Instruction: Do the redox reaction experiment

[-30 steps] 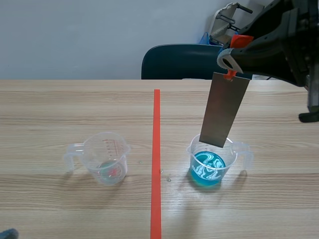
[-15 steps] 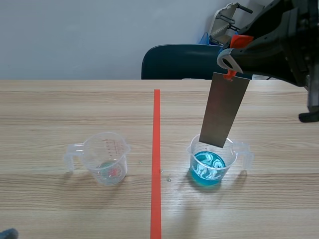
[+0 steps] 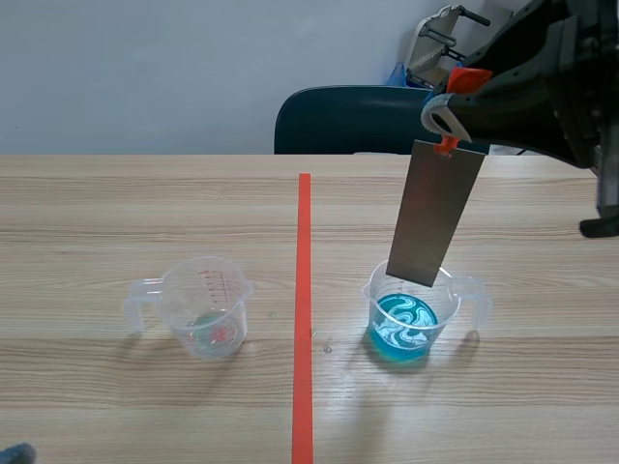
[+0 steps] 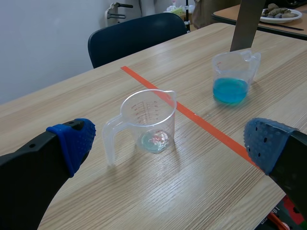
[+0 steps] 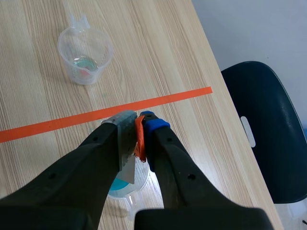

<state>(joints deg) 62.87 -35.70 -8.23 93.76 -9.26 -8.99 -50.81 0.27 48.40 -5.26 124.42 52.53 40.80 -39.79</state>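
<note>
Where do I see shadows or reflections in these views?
Scene view: soft shadows on the table beside the clear cup and the blue cup; white reflections swirl on its liquid; the plate is grey, without glare. Left wrist view: a faint shadow around the clear cup. Right wrist view: the plate's lower end looks pale.

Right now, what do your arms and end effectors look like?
The right arm is bulky and black. The left end effector has two thick black fingers tipped with blue dotted pads. The right end effector has the same thick black fingers; a blue pad shows on one.
</note>
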